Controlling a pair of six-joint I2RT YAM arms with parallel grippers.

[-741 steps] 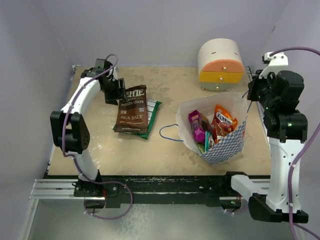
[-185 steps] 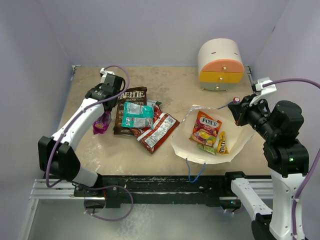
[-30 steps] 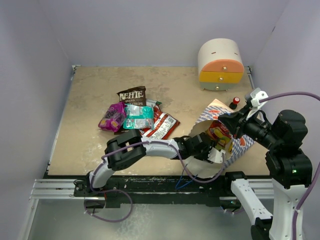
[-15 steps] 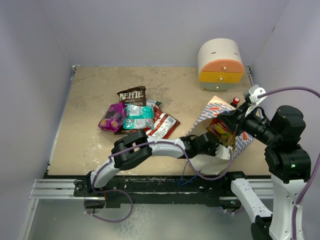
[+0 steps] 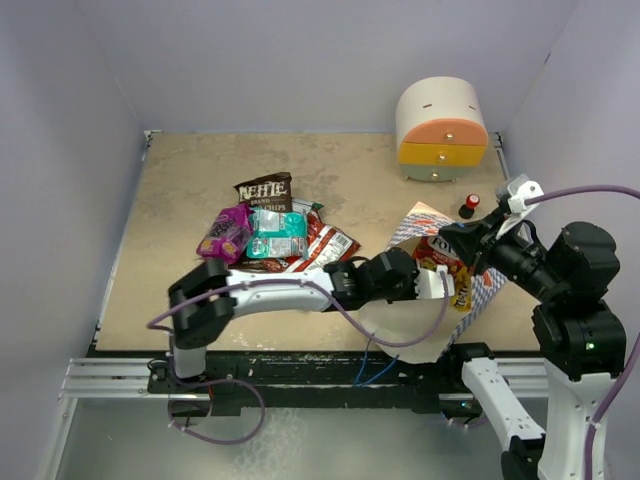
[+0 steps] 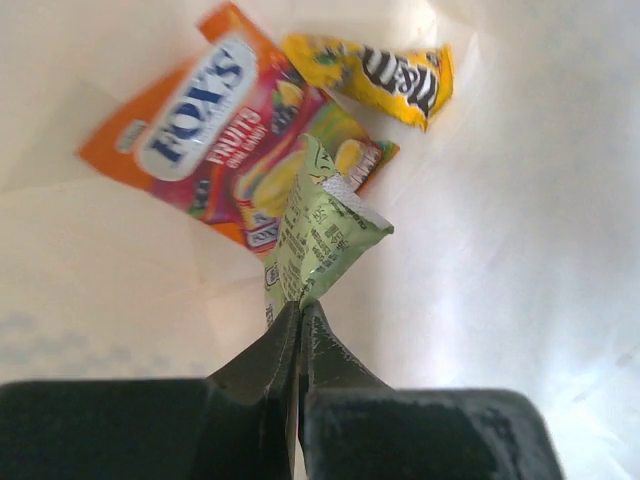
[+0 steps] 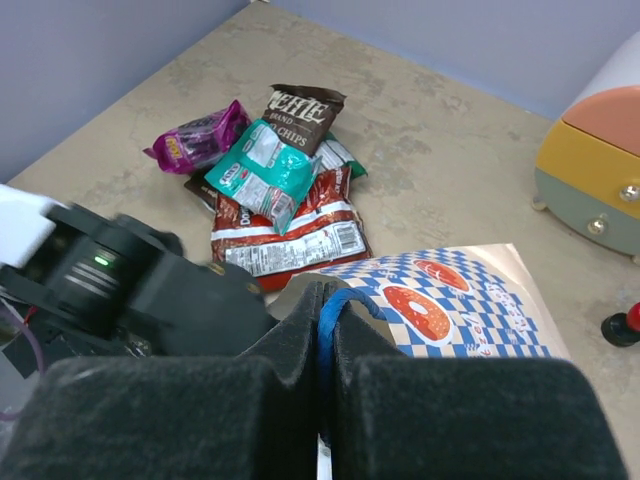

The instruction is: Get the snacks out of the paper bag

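My left gripper (image 6: 298, 306) reaches into the paper bag (image 5: 478, 292) and is shut on the corner of a green packet (image 6: 318, 232). An orange Fox's packet (image 6: 215, 135) and a yellow M&M's packet (image 6: 385, 75) lie deeper on the bag's white inside. My right gripper (image 7: 325, 300) is shut on the bag's blue string handle (image 7: 340, 303) and holds the checked bag (image 7: 450, 310) up by it. On the table lie the brown Kettle bag (image 5: 265, 190), a teal packet (image 5: 277, 232), a magenta packet (image 5: 225, 232) and a red-and-white packet (image 5: 325, 248).
A cream domed cabinet (image 5: 441, 128) with orange and yellow drawers stands at the back right. A small red-capped object (image 5: 468, 206) sits just behind the bag. The bag's other blue handle (image 5: 372, 362) hangs over the table's front edge.
My left gripper has gone from open to shut on the green packet inside the bag. The left arm's elbow has swung right. The right gripper still holds the handle.
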